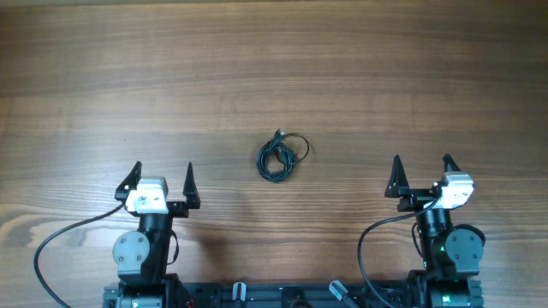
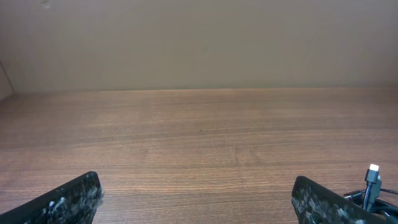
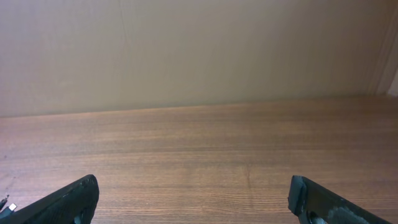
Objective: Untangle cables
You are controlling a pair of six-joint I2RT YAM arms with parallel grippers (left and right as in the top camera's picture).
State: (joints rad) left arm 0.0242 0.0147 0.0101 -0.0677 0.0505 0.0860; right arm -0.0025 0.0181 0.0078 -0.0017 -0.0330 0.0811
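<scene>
The cables (image 1: 280, 157) lie as one small knotted coil of thin dark wire at the middle of the wooden table, a tiny plug end sticking up at the top. My left gripper (image 1: 163, 178) stands open to the lower left of the coil, well apart from it. My right gripper (image 1: 421, 172) stands open to the lower right, also apart. In the left wrist view the left gripper (image 2: 196, 186) spans bare wood, and a plug end of the cables (image 2: 372, 180) shows at the far right edge. In the right wrist view the right gripper (image 3: 193, 190) holds nothing.
Thick black arm cables loop on the table by each base, one at the left (image 1: 51, 244) and one at the right (image 1: 364, 248). The table (image 1: 274, 68) is brown wood grain. A beige wall (image 3: 199, 56) rises behind the far edge.
</scene>
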